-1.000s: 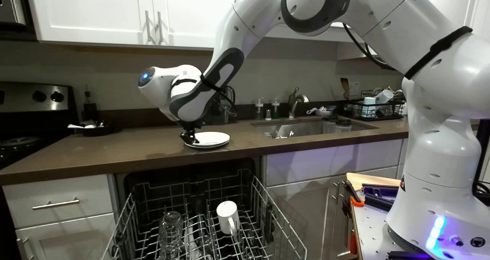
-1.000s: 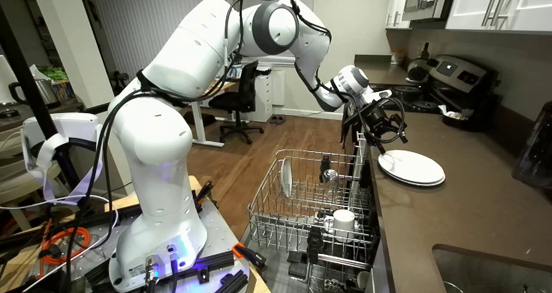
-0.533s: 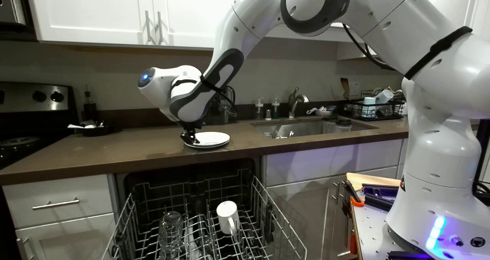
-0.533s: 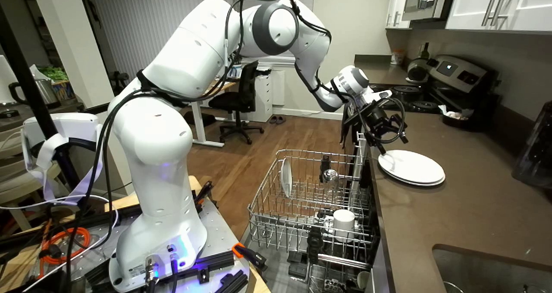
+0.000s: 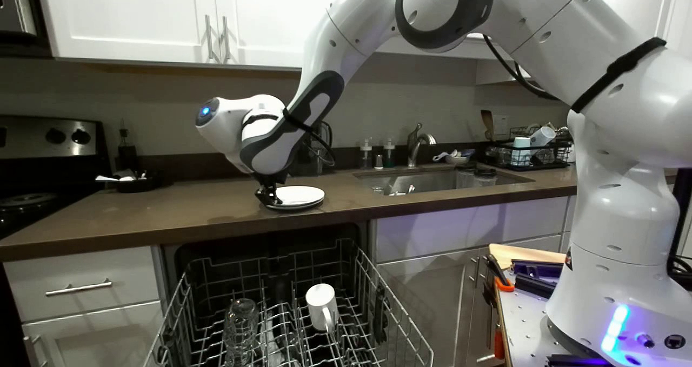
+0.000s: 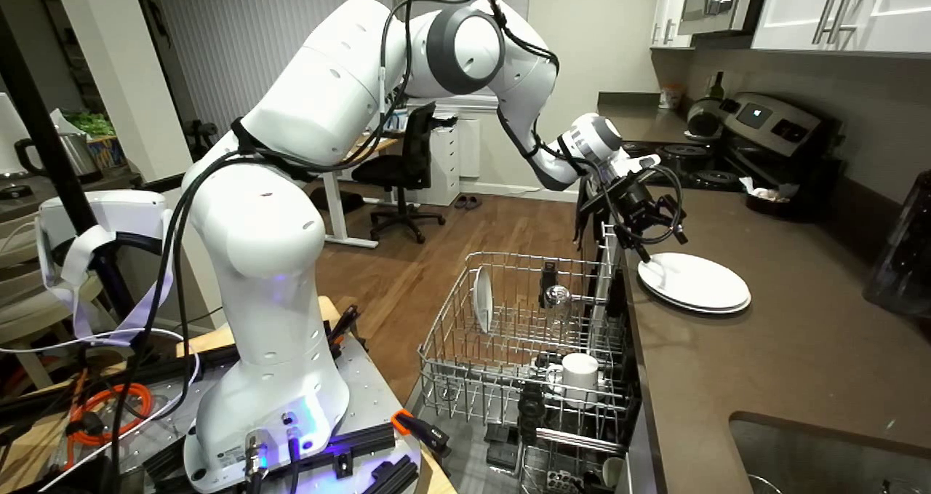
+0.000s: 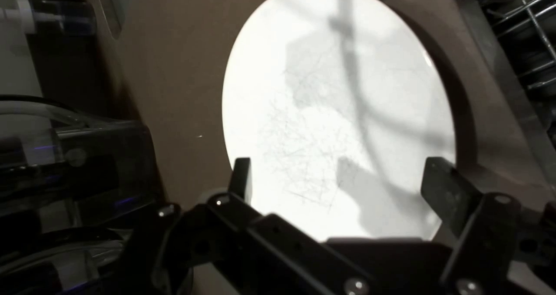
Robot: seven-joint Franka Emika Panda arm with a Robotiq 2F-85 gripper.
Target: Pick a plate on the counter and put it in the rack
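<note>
Two white round plates lie stacked on the brown counter (image 5: 178,213); the upper plate (image 5: 300,195) shows in both exterior views (image 6: 694,279) and fills much of the wrist view (image 7: 312,112). My gripper (image 5: 267,197) is low at the plates' stove-side edge, also seen in an exterior view (image 6: 663,245). In the wrist view the gripper (image 7: 339,177) is open, its fingers wide apart over the plate's near end and nothing clamped between them. Whether a fingertip touches the plate I cannot tell. The grey wire rack (image 6: 509,334) is pulled out below the counter edge.
The rack holds an upright plate (image 6: 483,301), a white cup (image 5: 322,305) and a clear glass (image 5: 241,324). A dark clear-walled appliance (image 7: 87,164) stands beside the plates by the wall. A steel sink (image 5: 400,183) is beyond them. A black stove (image 5: 38,197) is at the counter's end.
My gripper and wrist have come down very slightly toward the counter by the plates. The plates and the rack's contents have not moved.
</note>
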